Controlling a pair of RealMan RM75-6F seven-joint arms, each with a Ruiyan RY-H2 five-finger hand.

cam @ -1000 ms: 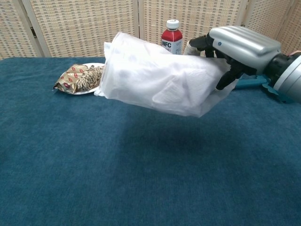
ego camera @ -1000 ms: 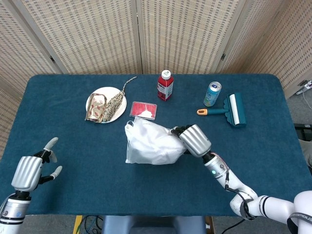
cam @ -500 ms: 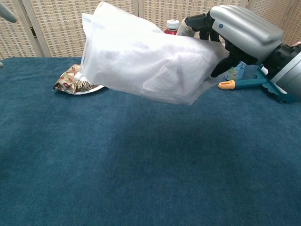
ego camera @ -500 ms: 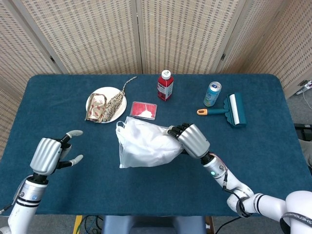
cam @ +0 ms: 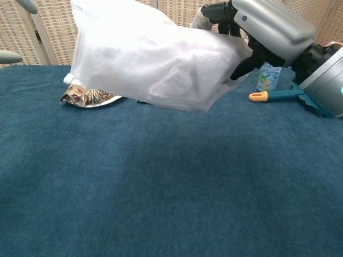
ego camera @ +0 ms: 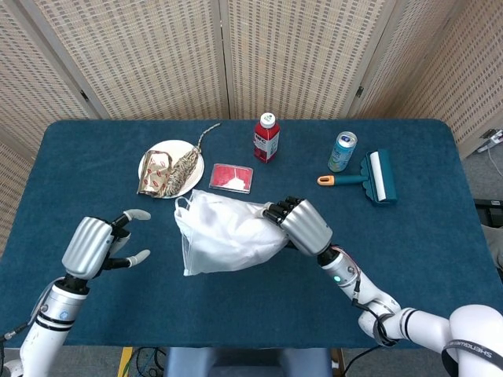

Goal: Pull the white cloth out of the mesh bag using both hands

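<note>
Now the right robot hand [ego camera: 297, 225] clamps the soft, light mesh bag [ego camera: 228, 234] — bring your empty, spread-fingered left robot hand [ego camera: 96, 245] to its 9 o'clock mouth for the white cloth [cam: 177, 75]

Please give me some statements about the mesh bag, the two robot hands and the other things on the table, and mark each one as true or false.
1. The right robot hand holds the mesh bag lifted above the table. True.
2. The left robot hand grips the bag too. False: it is open, apart from the bag, to the left of it.
3. The red juice bottle lies on its side. False: it stands upright.
4. A lint roller lies beside the drink can. True.
5. The white plate is empty. False: it holds snack wrappers.
</note>
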